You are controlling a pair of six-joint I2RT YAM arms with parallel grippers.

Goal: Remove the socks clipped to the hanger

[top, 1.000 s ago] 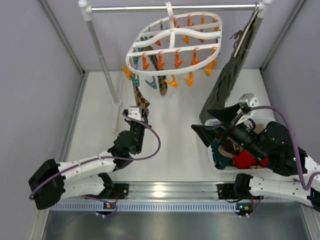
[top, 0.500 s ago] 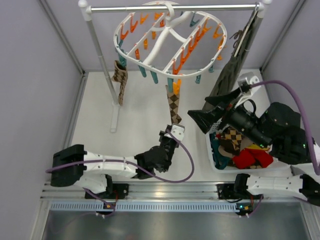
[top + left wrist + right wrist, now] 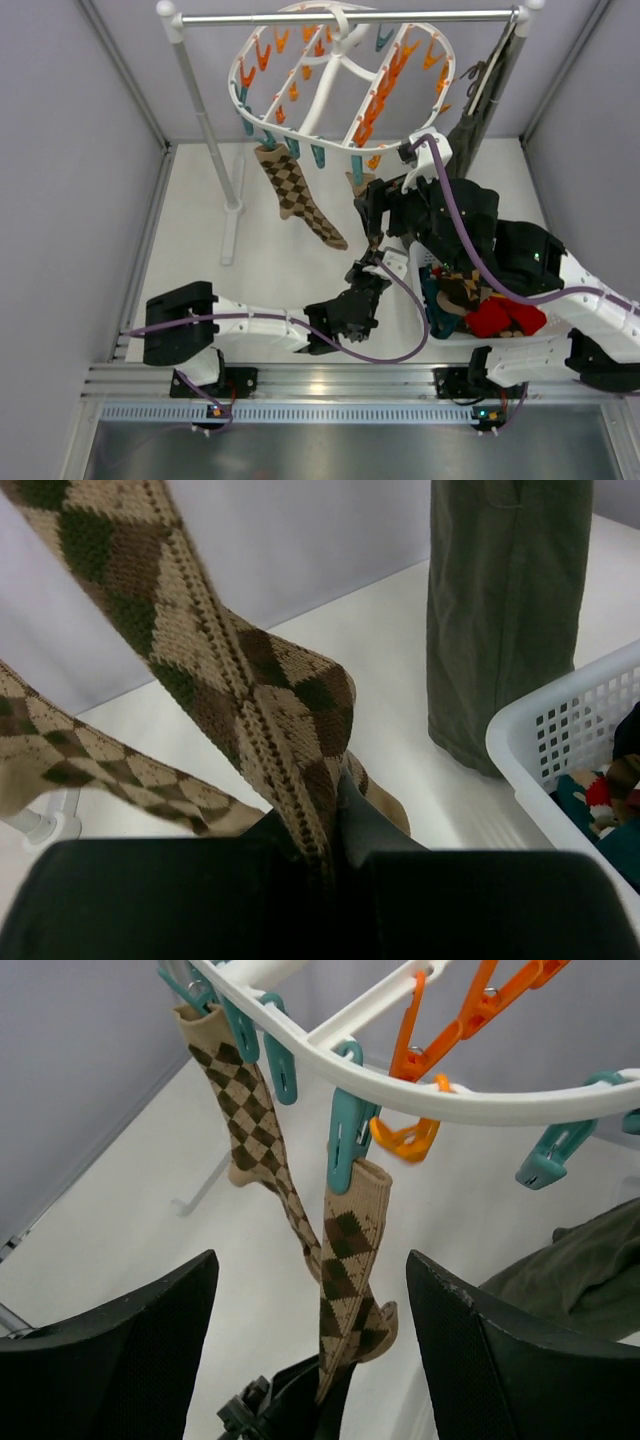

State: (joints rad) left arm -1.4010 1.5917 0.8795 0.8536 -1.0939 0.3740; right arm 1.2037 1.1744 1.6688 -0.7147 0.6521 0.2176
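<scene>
The white oval hanger hangs tilted from the rail, with orange and teal clips. Two brown argyle socks are clipped to its near rim. One sock hangs free at the left. The other sock hangs from a teal clip. My left gripper is shut on that sock's lower end, pulling it taut. My right gripper is open, its fingers either side of the sock just below the clip. In the top view the right gripper hides most of that sock.
A white basket at the right holds red and teal clothes and argyle socks. An olive garment hangs from the rail at the right. A white post stands at the left. Grey walls close both sides.
The left gripper, holding the sock, has moved right toward the basket and the hanger has swung round. The right arm has moved from over the basket up to the clipped sock.
</scene>
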